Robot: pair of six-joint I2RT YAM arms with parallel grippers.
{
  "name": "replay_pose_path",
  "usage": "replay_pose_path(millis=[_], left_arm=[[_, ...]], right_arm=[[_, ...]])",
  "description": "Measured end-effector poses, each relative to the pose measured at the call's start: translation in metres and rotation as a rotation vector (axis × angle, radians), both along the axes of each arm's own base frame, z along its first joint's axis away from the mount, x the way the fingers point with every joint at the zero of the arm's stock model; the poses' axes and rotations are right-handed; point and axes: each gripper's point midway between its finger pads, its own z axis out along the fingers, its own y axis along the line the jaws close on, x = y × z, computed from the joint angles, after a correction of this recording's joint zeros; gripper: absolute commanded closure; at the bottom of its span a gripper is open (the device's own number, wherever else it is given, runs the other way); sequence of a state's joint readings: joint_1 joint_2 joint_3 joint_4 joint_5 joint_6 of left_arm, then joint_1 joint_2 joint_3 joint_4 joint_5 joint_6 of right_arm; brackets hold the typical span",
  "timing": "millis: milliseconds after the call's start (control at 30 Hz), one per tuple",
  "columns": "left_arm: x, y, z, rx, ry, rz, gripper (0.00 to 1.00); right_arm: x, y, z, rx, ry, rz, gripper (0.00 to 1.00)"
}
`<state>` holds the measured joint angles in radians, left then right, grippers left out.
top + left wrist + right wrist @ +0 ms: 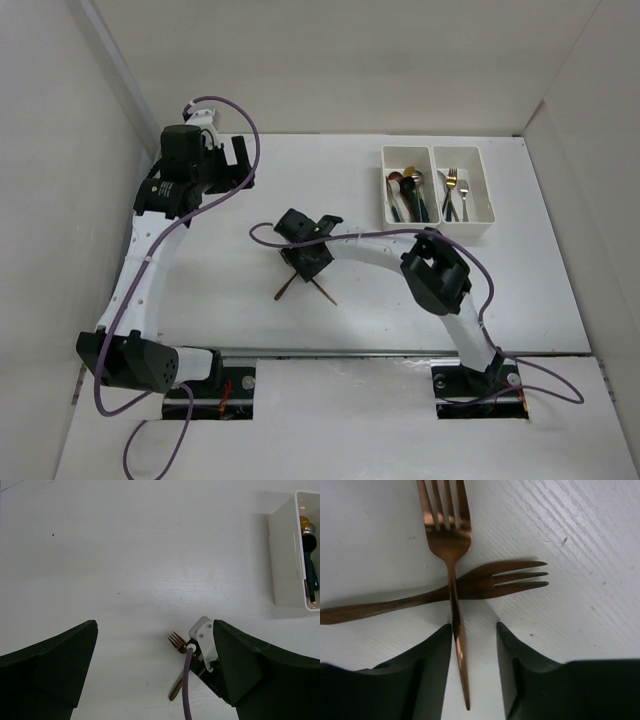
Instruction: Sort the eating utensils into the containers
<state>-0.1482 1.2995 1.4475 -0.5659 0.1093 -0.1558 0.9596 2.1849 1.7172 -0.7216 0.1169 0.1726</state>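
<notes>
Right gripper [474, 626], jaws open, straddles the copper fork [449, 535] lying atop a brown fork [490, 577], likely to lift it first; left gripper [155, 623] open too.

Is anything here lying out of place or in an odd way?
Yes. On the table, outside the white bins, the copper fork lies crossed over the brown fork like an X. The right end effector, open, straddles the copper fork's handle.
</notes>
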Motion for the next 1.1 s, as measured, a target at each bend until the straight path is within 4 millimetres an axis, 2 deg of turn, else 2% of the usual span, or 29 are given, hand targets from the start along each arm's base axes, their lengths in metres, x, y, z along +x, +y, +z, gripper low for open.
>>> replay_pose_path(millis=[33, 67, 133, 167, 233, 400, 533, 633, 700, 767, 833, 933, 1000, 1067, 1100], left_arm=[[0.0, 0.0, 0.001, -0.001, -0.002, 0.0, 0.0], [0.0, 0.001, 0.001, -0.002, -0.002, 0.0, 0.0], [0.0, 0.001, 0.001, -0.004, -0.002, 0.001, 0.0], [0.0, 0.001, 0.001, -0.004, -0.002, 0.0, 0.0], [0.0, 0.0, 0.001, -0.006, -0.002, -0.002, 0.0], [0.0, -0.001, -0.001, -0.008, 0.001, -0.011, 0.06], [-0.003, -0.003, -0.013, 0.014, 0.018, -0.052, 0.07], [-0.004, -0.002, -0.023, 0.054, 0.031, -0.081, 0.1], [-0.006, -0.001, -0.029, 0.088, 0.038, -0.108, 0.12], [-0.009, -0.005, -0.036, 0.132, 0.045, -0.147, 0.14], [-0.014, -0.017, -0.044, 0.183, 0.059, -0.213, 0.16], [-0.023, -0.05, -0.066, 0.253, 0.102, -0.352, 0.19], [-0.036, -0.071, -0.094, 0.3, 0.16, -0.455, 0.19], [-0.051, -0.085, -0.127, 0.344, 0.242, -0.543, 0.19], [-0.061, -0.092, -0.144, 0.368, 0.284, -0.586, 0.19]], right_arm=[[0.0, 0.001, 0.0, 0.004, -0.001, -0.001, 0.62], [0.0, 0.003, 0.0, 0.009, -0.004, 0.001, 0.71], [0.001, 0.006, 0.0, 0.018, -0.008, -0.002, 0.78], [0.001, 0.007, 0.0, 0.021, -0.01, -0.001, 0.88], [0.002, 0.008, 0.0, 0.026, -0.015, 0.001, 1.0], [0.004, 0.01, 0.0, 0.038, -0.027, 0.002, 1.0], [0.007, 0.006, 0.004, 0.035, -0.041, -0.004, 1.0], [0.019, -0.003, 0.022, 0.06, -0.056, -0.036, 1.0], [0.042, -0.018, 0.053, 0.115, -0.092, -0.093, 1.0], [0.081, -0.044, 0.101, 0.195, -0.166, -0.186, 1.0], [0.129, -0.083, 0.155, 0.268, -0.281, -0.296, 1.0], [0.196, -0.179, 0.234, 0.306, -0.499, -0.501, 1.0], [0.226, -0.252, 0.263, 0.26, -0.615, -0.637, 1.0], [0.244, -0.323, 0.27, 0.172, -0.681, -0.767, 1.0], [0.25, -0.352, 0.265, 0.126, -0.69, -0.821, 1.0]])
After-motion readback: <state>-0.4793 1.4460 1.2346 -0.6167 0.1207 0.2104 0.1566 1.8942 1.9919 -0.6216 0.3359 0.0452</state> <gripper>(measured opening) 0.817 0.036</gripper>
